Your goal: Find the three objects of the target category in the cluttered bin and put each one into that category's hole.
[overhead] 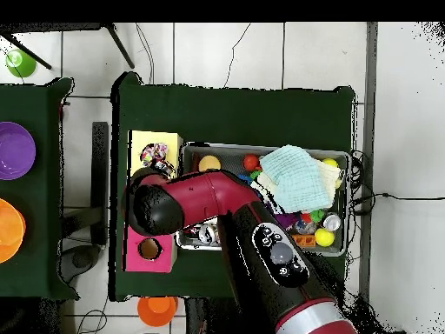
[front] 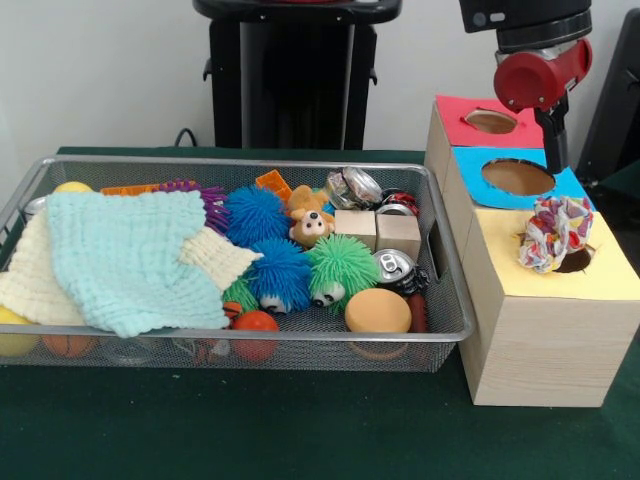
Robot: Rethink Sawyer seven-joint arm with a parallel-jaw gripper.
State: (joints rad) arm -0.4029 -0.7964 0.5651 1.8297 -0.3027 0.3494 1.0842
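Observation:
One ruffled cloth bundle, patterned red, blue, yellow and white, rests at the round hole in the yellow top of the nearest wooden box, partly covering it. It also shows in the overhead view on the yellow top. My gripper hangs behind the bundle, over the blue-topped box; I cannot tell whether it touches the bundle. The silver wire-mesh bin lies left of the boxes. No other patterned bundle shows in the bin.
The bin holds a mint cloth over a cream cloth, spiky fuzzy balls, wooden blocks, cans, a teddy and balls. The blue-topped hole and the red-topped hole lie behind the yellow one. My arm covers the blue box from overhead.

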